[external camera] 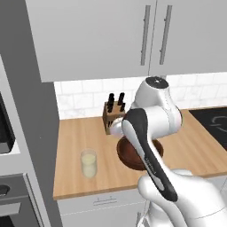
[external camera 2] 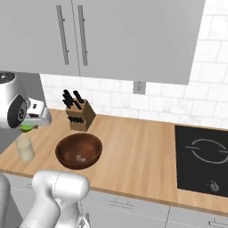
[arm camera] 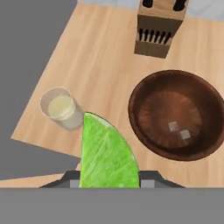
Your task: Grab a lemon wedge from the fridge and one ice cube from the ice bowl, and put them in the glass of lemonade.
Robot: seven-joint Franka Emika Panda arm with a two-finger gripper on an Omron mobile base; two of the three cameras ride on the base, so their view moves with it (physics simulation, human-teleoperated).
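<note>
One lemon wedge (arm camera: 107,153) sits clamped between my gripper's (arm camera: 109,177) finger tips, bright green and large in the hand view, its pointed end overlapping the rim of the glass of lemonade (arm camera: 60,107) below. From the right base view I catch just a sliver of that green under the white hand, above the glass (external camera 2: 25,148) at the counter's left end. My left base view hides the hand and wedge behind my own arm, though it shows the glass (external camera: 88,163) standing alone on the wooden counter (external camera: 80,133), pale liquid filling roughly the lower two thirds.

Looking down through the hand camera, I count two ice cubes (arm camera: 179,130) lying touching near the middle of the dark-brown ice bowl (arm camera: 144,127); the right base view gives me only one faint pale speck in the bowl (external camera 2: 79,150), and in the left base view my forearm covers most of it (external camera: 126,153). Behind the bowl stands a wooden knife block (external camera 2: 79,113) with dark handles, cut off at the top edge of the hand view. A black hob (external camera 2: 202,160) lies well apart to the right.
</note>
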